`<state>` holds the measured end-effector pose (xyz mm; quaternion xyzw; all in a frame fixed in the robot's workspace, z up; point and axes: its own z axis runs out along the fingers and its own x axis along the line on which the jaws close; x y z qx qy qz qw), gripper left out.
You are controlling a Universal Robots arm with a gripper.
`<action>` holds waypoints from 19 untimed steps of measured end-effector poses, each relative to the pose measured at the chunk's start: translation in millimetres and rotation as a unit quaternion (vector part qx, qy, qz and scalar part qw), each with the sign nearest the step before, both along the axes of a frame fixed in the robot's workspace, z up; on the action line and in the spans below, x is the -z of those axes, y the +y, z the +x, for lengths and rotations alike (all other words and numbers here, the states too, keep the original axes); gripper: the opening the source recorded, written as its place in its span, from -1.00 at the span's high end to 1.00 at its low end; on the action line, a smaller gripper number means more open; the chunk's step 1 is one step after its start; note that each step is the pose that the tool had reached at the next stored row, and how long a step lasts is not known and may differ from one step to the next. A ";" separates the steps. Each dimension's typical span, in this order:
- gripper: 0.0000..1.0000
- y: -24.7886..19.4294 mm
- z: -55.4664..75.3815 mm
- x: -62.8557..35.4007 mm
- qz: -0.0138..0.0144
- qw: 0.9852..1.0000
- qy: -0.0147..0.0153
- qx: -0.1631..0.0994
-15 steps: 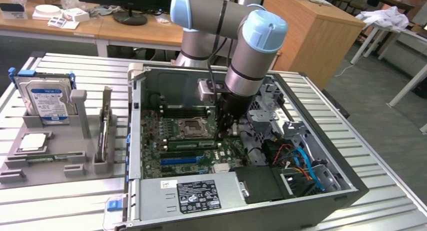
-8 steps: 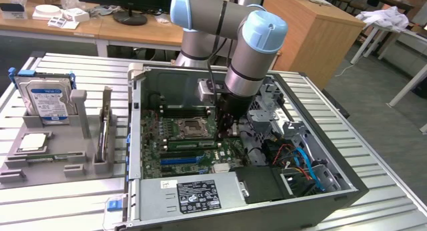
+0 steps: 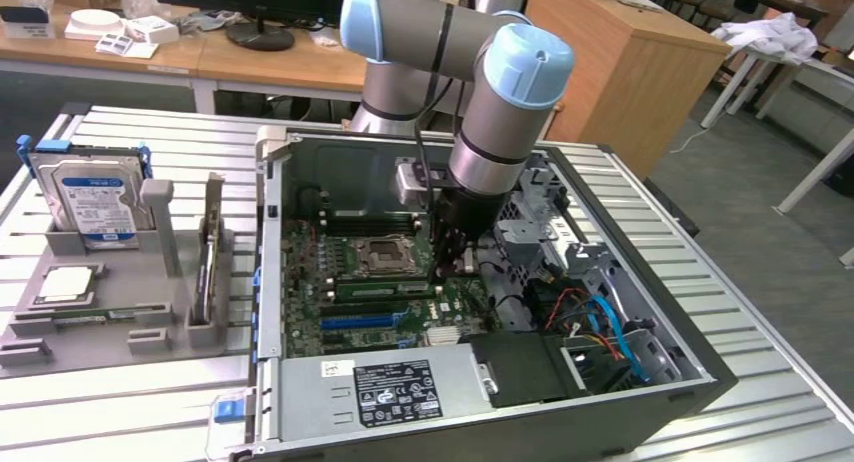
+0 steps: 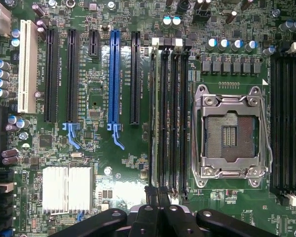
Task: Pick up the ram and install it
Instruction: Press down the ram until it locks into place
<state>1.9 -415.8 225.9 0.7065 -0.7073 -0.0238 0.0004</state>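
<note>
One ram (image 4: 153,118) seems to sit in its slot beneath my closed gripper (image 4: 158,210); I should press down squarely, keeping it upright.

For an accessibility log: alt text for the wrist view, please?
End effector, shut, over a green motherboard by the black memory slots. An empty processor socket lies beside the slots; a blue expansion slot and silver heatsink on their other side.
</note>
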 end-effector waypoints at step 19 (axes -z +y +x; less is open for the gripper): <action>0.79 0.0 0.0 2.8 0.000 1.000 0.000 0.000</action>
